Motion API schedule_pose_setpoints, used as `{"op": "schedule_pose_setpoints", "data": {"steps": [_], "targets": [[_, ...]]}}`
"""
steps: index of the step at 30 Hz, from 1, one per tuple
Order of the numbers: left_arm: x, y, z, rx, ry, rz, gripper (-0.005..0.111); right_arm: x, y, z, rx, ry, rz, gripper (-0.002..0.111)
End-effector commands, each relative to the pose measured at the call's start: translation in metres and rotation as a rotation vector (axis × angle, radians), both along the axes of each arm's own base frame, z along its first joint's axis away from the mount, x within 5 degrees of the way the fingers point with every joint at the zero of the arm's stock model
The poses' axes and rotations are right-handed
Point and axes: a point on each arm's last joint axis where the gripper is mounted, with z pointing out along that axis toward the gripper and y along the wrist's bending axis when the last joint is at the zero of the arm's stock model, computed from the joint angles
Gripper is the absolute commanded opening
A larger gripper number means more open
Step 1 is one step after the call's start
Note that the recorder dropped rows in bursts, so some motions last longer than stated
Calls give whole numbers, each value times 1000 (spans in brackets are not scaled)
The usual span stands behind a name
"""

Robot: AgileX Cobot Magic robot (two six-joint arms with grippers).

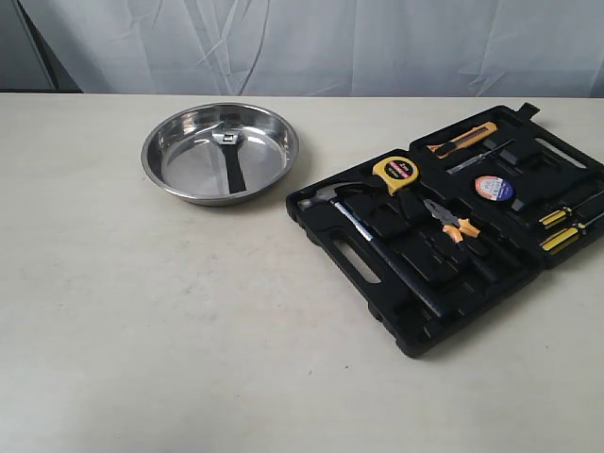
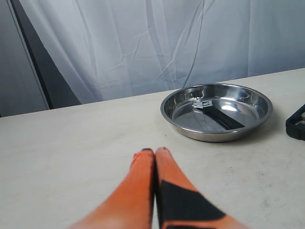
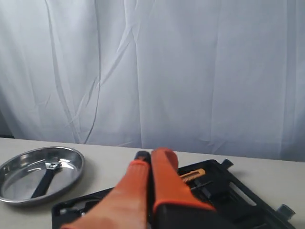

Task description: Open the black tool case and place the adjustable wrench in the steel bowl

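With the adjustable wrench [image 1: 229, 157] in the steel bowl [image 1: 153, 170], I risk my left claw [image 2: 155, 151] or right claw [image 3: 150, 162], both pinched together, nudging it.

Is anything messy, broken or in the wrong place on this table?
Nothing stands out. The small black-handled silver wrench lies flat inside the shiny round steel bowl. The open black plastic tool case lies flat beside the bowl, not touching it. Nothing looks spilled, tipped or broken.
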Motion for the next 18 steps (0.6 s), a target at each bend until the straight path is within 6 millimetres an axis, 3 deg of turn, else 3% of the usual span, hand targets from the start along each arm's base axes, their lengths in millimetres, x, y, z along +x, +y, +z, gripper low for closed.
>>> {"op": "schedule_pose_setpoints", "data": {"steps": [1, 6, 9, 15, 18], "targets": [[0, 0, 1, -3, -4, -1, 0, 5, -3, -26, -14, 51, -40, -1], [0, 0, 1, -3, -4, -1, 0, 5, -11, -56, -12, 109, -144, -1], [0, 0, 1, -3, -4, -1, 0, 7, -21, -88, 48, 89, -250, -1], [0, 0, 1, -3, -4, -1, 0, 9, -22, -136, 35, 128, -262, -1], [0, 0, 1, -3, -4, -1, 0, 8, -22, -142, 9, 164, -263, -1]]}}
